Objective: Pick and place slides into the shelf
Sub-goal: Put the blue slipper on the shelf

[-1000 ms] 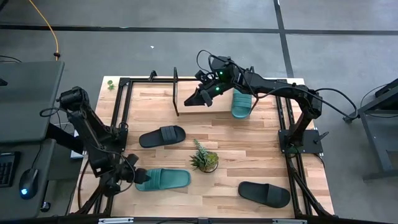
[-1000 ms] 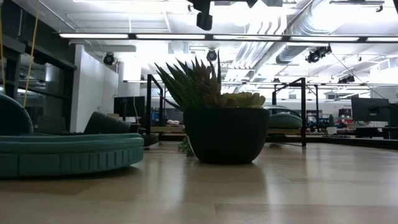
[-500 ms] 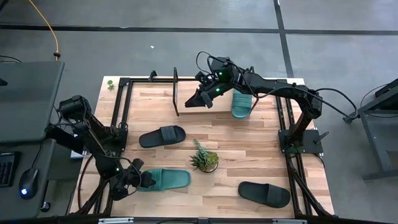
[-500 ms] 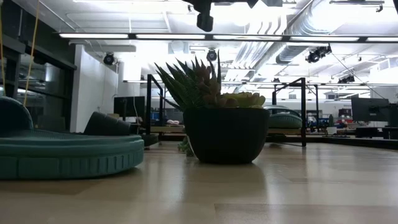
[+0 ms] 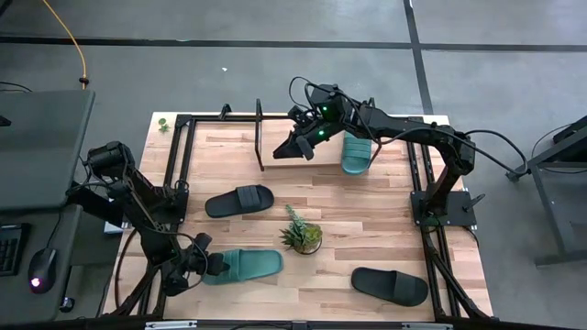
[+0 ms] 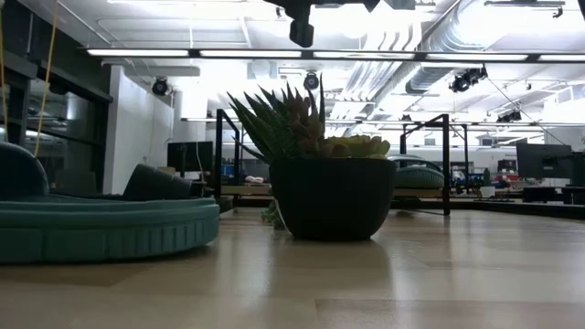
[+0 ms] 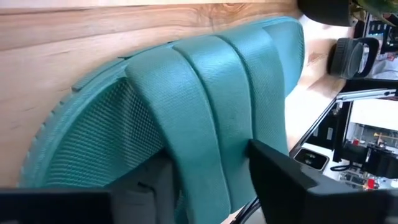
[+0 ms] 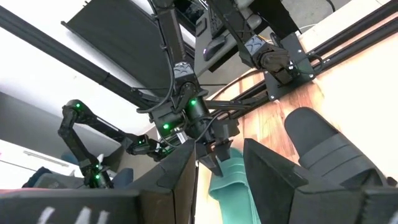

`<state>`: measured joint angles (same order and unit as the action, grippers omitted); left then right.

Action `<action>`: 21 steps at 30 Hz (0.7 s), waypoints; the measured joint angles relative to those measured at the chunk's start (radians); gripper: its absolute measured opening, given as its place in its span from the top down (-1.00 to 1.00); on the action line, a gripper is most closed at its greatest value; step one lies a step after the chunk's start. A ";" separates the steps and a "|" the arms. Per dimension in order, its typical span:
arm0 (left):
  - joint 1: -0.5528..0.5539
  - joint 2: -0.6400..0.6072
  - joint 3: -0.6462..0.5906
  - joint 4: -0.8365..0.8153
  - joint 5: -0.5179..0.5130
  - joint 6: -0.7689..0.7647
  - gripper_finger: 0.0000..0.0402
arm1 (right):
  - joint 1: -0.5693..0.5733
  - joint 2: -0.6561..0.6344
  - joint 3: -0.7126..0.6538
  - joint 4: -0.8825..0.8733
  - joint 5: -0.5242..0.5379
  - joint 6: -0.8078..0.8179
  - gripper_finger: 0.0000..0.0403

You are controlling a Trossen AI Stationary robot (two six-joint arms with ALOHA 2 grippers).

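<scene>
A teal slide (image 5: 246, 266) lies flat on the table near the near-left corner and shows large in the low view (image 6: 101, 228). My left gripper (image 5: 202, 264) is at its left end, with the wide strap (image 7: 211, 118) in the gap between its fingers (image 7: 205, 158). A second teal slide (image 5: 356, 154) lies on the shelf's board (image 5: 326, 161). My right gripper (image 5: 296, 148) hovers open over the shelf's left part, holding nothing (image 8: 221, 155). One black slide (image 5: 238, 200) lies mid-table and another (image 5: 390, 286) lies near the near-right corner. My left gripper has the teal slide's strap (image 7: 236, 155) between its two fingers, one dark finger (image 7: 280, 180) on the strap's outer side. It comes at a slant from the table's left side. The strap hides the other finger's contact. The slide's sole rests flat on the table.
A small spiky potted plant (image 5: 301, 235) stands between the teal slide and the near-right black slide, and it fills the middle of the low view (image 6: 334, 196). Black frame bars (image 5: 179, 174) run along the table's left and right sides. The shelf board's left half is bare.
My left arm has folded lower, and its gripper has dropped to the teal slide's left end. The slide has slid a little toward the table's right. My right arm has kept still.
</scene>
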<state>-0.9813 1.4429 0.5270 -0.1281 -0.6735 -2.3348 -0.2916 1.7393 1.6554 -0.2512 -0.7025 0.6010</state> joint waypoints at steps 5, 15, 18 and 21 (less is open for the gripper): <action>0.000 0.000 0.000 -0.003 -0.005 0.000 0.56 | 0.000 0.000 0.000 0.000 0.000 -0.004 0.37; 0.000 -0.001 0.001 -0.003 -0.009 0.009 0.94 | 0.000 0.000 0.000 0.000 0.000 -0.008 0.37; 0.000 -0.001 0.001 -0.002 -0.009 0.009 0.90 | 0.000 0.000 0.000 0.000 0.000 -0.004 0.37; 0.000 -0.001 0.001 0.003 -0.009 0.009 0.95 | 0.000 0.000 0.000 0.000 0.000 0.001 0.37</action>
<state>-0.9817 1.4422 0.5278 -0.1253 -0.6827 -2.3257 -0.2916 1.7393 1.6554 -0.2512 -0.7025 0.6022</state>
